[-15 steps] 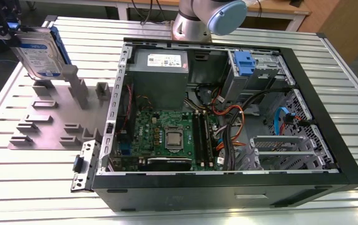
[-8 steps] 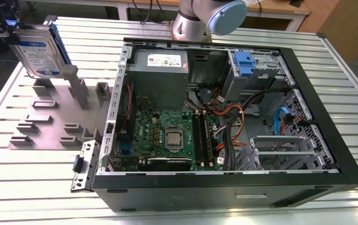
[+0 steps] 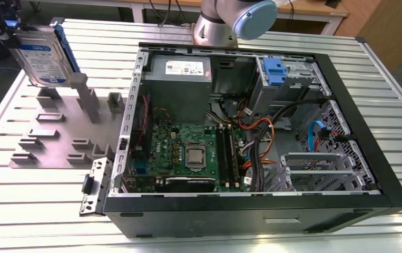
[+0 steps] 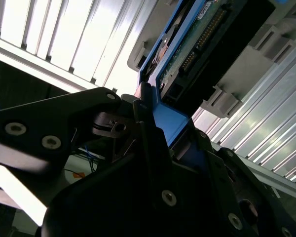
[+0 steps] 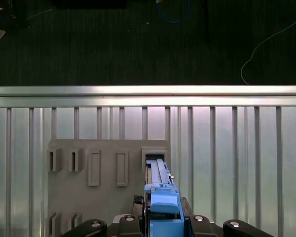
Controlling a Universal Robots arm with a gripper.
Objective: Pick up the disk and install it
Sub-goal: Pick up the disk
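Second wrist view: matte black gripper clamps the flat, blue-framed disk.

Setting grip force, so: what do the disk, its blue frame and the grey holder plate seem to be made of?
The disk: probably a metal body, judging by the silver-grey sheen at its edge, with a white-and-blue printed label. The frame: likely moulded plastic, even blue and matt. The plate: flat matt grey, either plastic or painted metal; the look leaves that open.
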